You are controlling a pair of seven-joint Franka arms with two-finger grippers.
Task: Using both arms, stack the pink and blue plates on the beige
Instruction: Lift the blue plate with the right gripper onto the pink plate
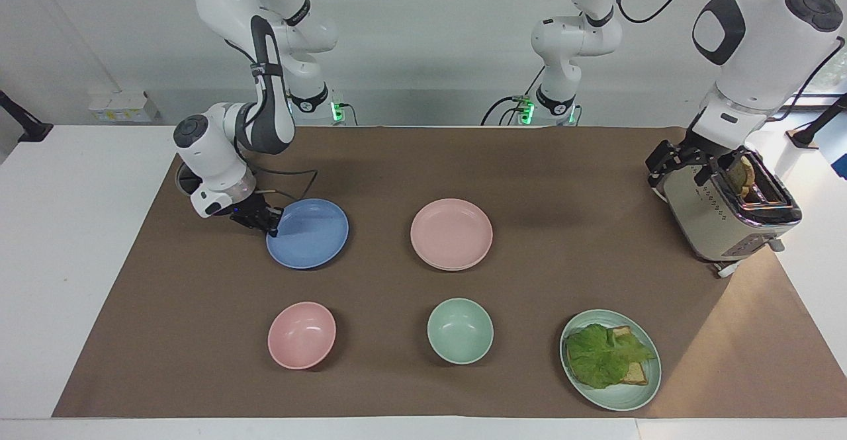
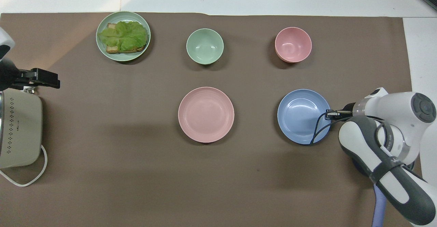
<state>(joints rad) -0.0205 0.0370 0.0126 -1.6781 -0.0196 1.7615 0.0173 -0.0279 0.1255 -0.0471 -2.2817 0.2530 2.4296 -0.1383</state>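
The blue plate (image 1: 308, 233) (image 2: 302, 116) lies flat on the brown mat toward the right arm's end. My right gripper (image 1: 272, 227) (image 2: 328, 114) is low at the plate's edge on that end, shut on the rim. The pink plate (image 1: 451, 233) (image 2: 206, 114) rests at the mat's middle. A thin second edge runs under its rim. The beige plate is otherwise hidden. My left gripper (image 1: 681, 165) (image 2: 44, 78) waits open over the toaster (image 1: 728, 218).
Farther from the robots stand a pink bowl (image 1: 302, 335), a mint-green bowl (image 1: 460, 331) and a mint-green plate (image 1: 635, 394) holding lettuce and bread. The toaster, with bread in its slot, stands at the left arm's end. Its cord (image 2: 30, 181) loops on the mat.
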